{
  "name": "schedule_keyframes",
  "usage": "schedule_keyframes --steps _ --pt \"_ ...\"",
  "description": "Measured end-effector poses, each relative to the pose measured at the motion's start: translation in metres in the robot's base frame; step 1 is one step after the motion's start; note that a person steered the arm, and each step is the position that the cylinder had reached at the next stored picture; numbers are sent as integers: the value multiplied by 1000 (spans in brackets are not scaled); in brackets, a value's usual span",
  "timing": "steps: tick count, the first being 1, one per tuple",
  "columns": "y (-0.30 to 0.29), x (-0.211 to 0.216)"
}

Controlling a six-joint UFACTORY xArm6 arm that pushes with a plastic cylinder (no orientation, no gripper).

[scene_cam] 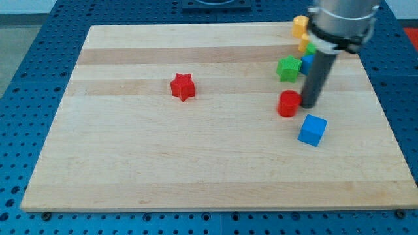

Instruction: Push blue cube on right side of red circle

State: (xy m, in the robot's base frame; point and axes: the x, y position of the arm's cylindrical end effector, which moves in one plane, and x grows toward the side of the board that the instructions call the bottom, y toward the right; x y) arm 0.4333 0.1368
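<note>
One rod, no hand: nothing to spread, press or pinch; my tip just pushes.
Landmark: red circle, on the view's right part of the board.
Tip: just beside the circle on the view's right; touching or not, can't tell.
Blue cube: near the circle, below and to the view's right of it, sitting a bit turned; apart from the circle, just below the tip.
Goal spot: directly to the view's right of the circle, approx where the tip stands now.
Step in hand (my read): get behind the cube, then shove it up the view to level w/ the circle.
How to do well: swing the tip wide round the cube's right, away from the circle; meet the cube's lower face mid-on so it doesn't spin; short slow push; stop when it's level w/ the circle.
Risk: nudging the circle leftward, which moves the goal.
Others: green block above the circle; blue block, partly hidden by the rod, and yellow blocks further up near the board's top edge; red star well apart to the circle's left.
Containers: none in view; nothing held in anything.
</note>
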Motion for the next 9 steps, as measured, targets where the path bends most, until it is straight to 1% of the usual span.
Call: schedule_keyframes --steps 1,2,3,4,5,6,7,8,9 --pt "-24 5" --pt "-7 24" --pt "-61 1" --pt "-133 -44" --pt "-102 -28" --pt "-41 9" --pt "-100 31" --pt "-138 -2" --pt "-129 -9"
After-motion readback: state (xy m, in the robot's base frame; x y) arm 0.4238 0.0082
